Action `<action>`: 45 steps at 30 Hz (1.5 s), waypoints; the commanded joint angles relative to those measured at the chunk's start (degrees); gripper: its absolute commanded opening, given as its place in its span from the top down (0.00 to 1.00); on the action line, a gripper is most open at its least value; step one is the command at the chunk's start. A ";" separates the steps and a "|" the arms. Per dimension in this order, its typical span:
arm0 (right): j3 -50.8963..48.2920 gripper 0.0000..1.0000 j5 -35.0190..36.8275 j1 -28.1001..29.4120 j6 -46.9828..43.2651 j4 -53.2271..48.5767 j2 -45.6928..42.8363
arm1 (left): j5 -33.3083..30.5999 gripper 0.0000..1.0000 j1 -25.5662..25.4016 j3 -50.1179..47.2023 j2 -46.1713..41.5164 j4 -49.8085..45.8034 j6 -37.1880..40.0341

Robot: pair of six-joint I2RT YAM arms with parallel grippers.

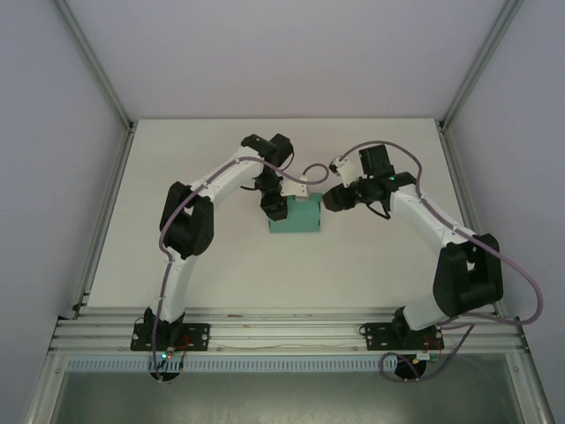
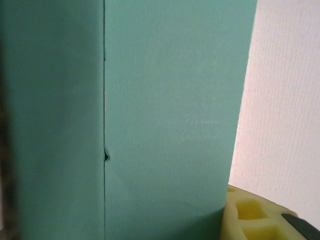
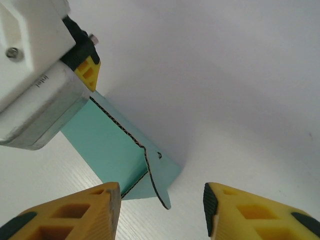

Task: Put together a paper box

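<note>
The paper box (image 1: 296, 218) sits at the middle of the white surface (image 1: 177, 159) in the top view, a small teal-green block between the two arms. In the right wrist view it lies left of centre (image 3: 112, 150). Its cut card edge runs diagonally down to a curved flap tip near the bottom middle of the frame. In the left wrist view the teal card (image 2: 170, 110) takes up the left and centre of the frame, very close to the lens. A thin vertical seam with a small nick runs down it.

The left gripper (image 1: 274, 207) comes down on the box's upper left corner and pinches the card. One yellow finger (image 2: 250, 216) lies against the card's right edge at the lower right of its own view. The same gripper's yellow fingertip (image 3: 89, 74) sits on the top end of the card edge in the right wrist view. Its white and silver wrist housing (image 3: 35, 95) covers the upper left of that frame and hides the box's far end.

The right gripper (image 1: 332, 200) is just to the right of the box. Its fingers (image 3: 75, 215) are spread with nothing between them, and the flap tip lies just beyond the gap (image 3: 161, 194).

Purple-grey cables (image 1: 311, 168) loop above the box. Metal rails (image 1: 291, 331) cross the bottom of the frame, and pale walls (image 1: 53, 132) close in the sides.
</note>
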 commanded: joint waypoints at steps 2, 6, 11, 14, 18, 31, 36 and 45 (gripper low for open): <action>2.73 0.58 -0.28 1.03 -3.33 -3.06 2.45 | -0.73 0.58 -0.84 0.22 0.89 -0.64 -1.19; 3.82 0.66 -0.99 1.44 -3.55 -2.63 3.89 | -1.05 0.58 -1.13 0.72 1.38 -0.10 -1.93; 4.10 0.77 -1.00 1.66 -2.55 -1.46 4.38 | -0.99 0.58 -1.40 1.00 1.29 0.18 -2.20; 4.29 0.93 -1.80 1.85 -2.06 -2.27 4.95 | -1.31 0.58 -1.43 1.03 1.05 1.31 -3.30; 3.96 1.00 0.01 3.15 5.63 0.62 5.33 | -1.35 0.57 -1.54 1.83 1.32 3.40 -5.62; -11.27 1.00 9.56 8.39 37.38 22.89 -1.14 | -2.18 0.54 -1.74 2.93 1.72 5.33 -7.42; -17.12 1.00 14.53 9.27 27.38 25.91 -0.71 | -2.21 0.55 -1.70 2.68 1.78 5.49 -7.69; -21.45 1.00 20.31 11.96 20.69 27.54 -1.92 | -2.51 0.54 -1.68 2.37 1.26 5.83 -8.31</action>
